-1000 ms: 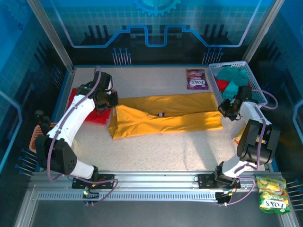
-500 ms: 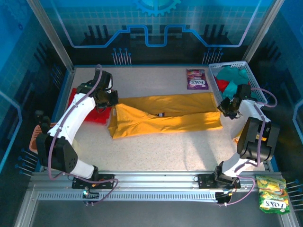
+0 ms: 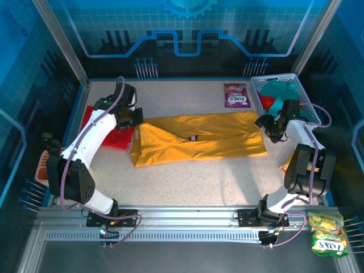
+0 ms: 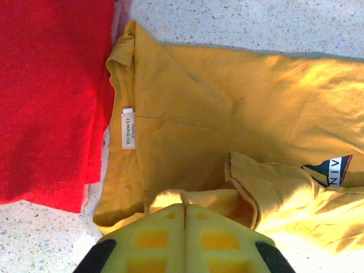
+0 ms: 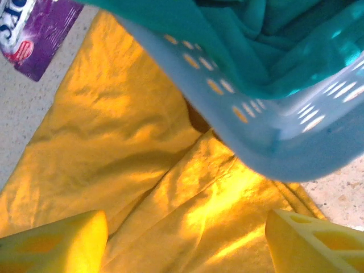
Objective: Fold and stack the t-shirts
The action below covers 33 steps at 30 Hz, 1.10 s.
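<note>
The left gripper (image 4: 185, 209) has its two yellow fingers pressed flat together with no gap along the seam; a raised fold of the mustard-yellow t-shirt (image 4: 227, 96) bunches right at the tips and looks nipped between them. Just beyond the fingertips lies the shirt's neck end, the collar opening turned up so that the white neck label (image 4: 128, 128) shows; to the right of the fingers a small flap of cloth curls over, and past it sits the dark-blue-and-white logo (image 4: 333, 170). The red t-shirt (image 4: 51, 96) lies folded along the left side, its edge touching the yellow collar; speckled table (image 4: 256, 23) shows past the far hem.

The right gripper (image 5: 186, 227) stands wide apart, one yellow finger at each lower corner of its wrist view, with nothing between them; below it spreads the right end of the yellow shirt, creased in long diagonal folds. Close over that end hangs the pale-blue slotted wall of the basket (image 5: 273, 136), with teal t-shirts (image 5: 239, 34) heaped inside; the purple snack packet (image 5: 34, 34) lies on the table just beside the shirt's far edge.

From above, the yellow shirt stretches flat across the middle of the table between the two grippers; the basket stands at the far right corner; a yellow-green FOX'S packet (image 3: 325, 230) rests off the table by the right arm's base.
</note>
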Available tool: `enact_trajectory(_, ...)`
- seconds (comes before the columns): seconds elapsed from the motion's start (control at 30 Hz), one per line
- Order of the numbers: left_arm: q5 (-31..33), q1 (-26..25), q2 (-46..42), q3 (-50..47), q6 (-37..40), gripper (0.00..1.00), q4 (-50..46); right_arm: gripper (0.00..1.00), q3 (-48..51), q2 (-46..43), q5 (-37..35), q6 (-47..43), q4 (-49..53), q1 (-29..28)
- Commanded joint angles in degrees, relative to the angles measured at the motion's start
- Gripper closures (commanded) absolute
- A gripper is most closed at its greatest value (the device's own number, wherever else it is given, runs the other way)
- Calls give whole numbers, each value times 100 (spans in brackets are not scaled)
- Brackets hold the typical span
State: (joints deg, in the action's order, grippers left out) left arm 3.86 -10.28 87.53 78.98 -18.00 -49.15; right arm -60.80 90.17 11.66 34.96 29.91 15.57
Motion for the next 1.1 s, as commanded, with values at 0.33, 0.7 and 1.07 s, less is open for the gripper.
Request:
enact_trajectory(0.33,133,61,726,900,297,100,-86,24,225,-237,248,-77,74,-81)
enact_trajectory(0.7,716,70,1820,1754,385,85,-429,23,241,-212,287,-129,98,-83)
enact_trajectory(1.07,810,-151,2532,2517,64,57,-1183,22,433,-267,385,-191,15,-75)
